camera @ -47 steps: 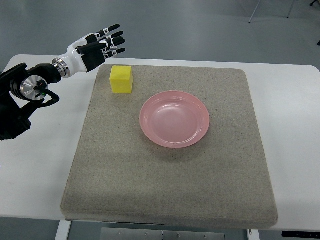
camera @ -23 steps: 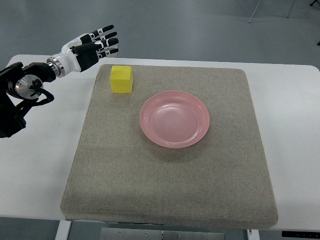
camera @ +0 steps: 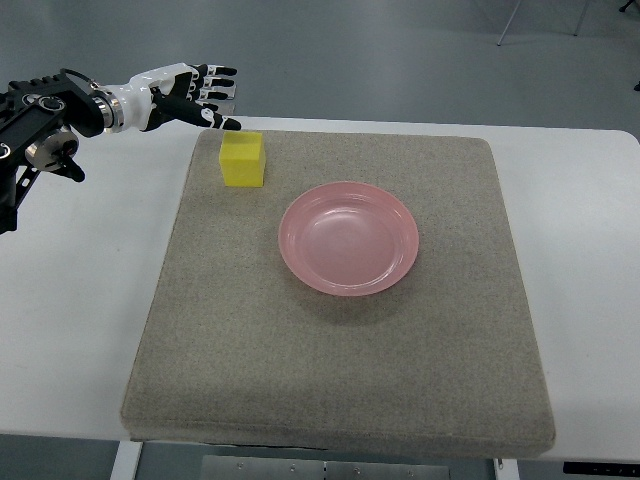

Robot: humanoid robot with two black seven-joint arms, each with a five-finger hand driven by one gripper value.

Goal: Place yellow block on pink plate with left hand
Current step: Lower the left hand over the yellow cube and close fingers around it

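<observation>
1. Left hand (camera: 195,95) — fingers spread, holding nothing; it hovers just behind the block's far-left corner, one fingertip close above the top edge.
2. Yellow block (camera: 243,159) — sits square on the grey mat (camera: 340,370), near its far-left corner, untouched as far as I can see.
3. Pink plate (camera: 349,238) — nothing on it, near the block's right.
4. Advice, my judgement: lower the palm over the block, set fingers on opposite faces, close squarely — then lift clear before crossing the rim.
</observation>
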